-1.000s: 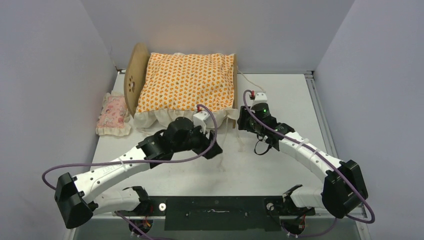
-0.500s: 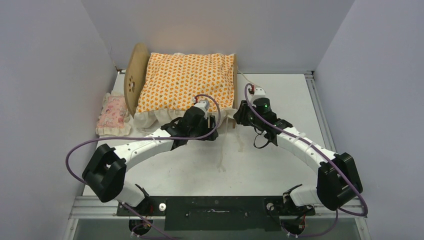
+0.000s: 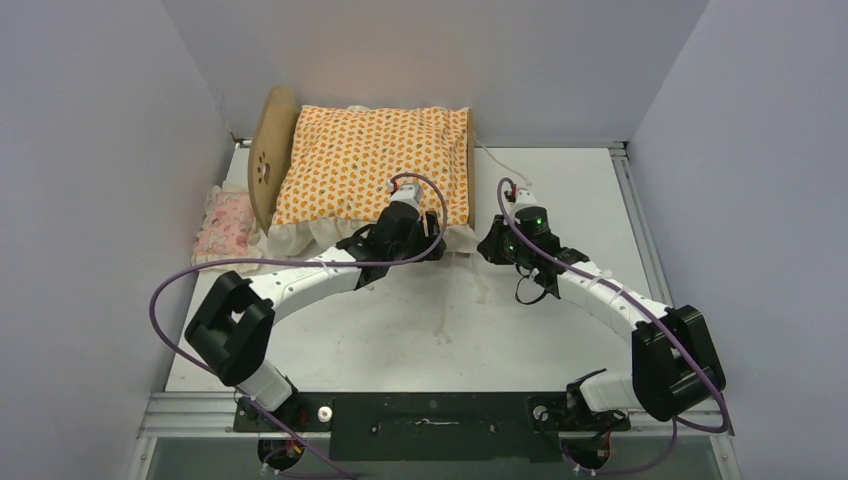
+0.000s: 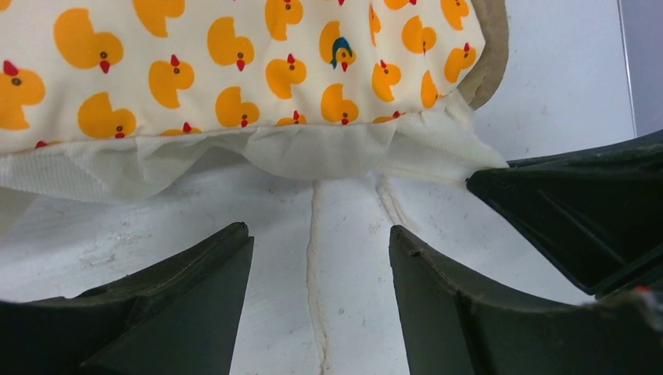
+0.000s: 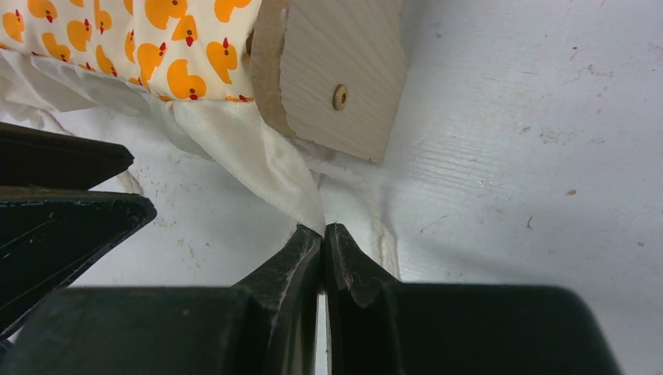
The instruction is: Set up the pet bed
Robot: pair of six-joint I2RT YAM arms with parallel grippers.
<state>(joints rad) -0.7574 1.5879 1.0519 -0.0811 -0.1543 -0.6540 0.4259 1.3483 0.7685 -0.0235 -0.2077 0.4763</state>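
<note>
The pet bed [image 3: 265, 160] stands at the back of the table, its paw-print headboard on the left and its plywood footboard [image 5: 344, 78] on the right. An orange duck-print mattress cushion [image 3: 370, 165] lies on it, and its white ruffle [image 4: 313, 148] hangs over the front side. My right gripper [image 5: 322, 228] is shut on the ruffle's corner [image 5: 266, 164] just below the footboard. My left gripper [image 4: 320, 229] is open, low over the table right in front of the ruffle, with only a cloth tie string [image 4: 314, 258] between its fingers. The top view shows both grippers [image 3: 425, 248] [image 3: 485, 248] side by side at the bed's front right corner.
A small pink frilled pillow [image 3: 228, 230] lies on the table left of the headboard, against the left wall. Grey walls close in the table on three sides. The right gripper's fingers [image 4: 578, 219] sit close beside my left gripper.
The right gripper has closed on the ruffle corner. The left arm has swung forward, bringing its open gripper up to the bed's front edge.
</note>
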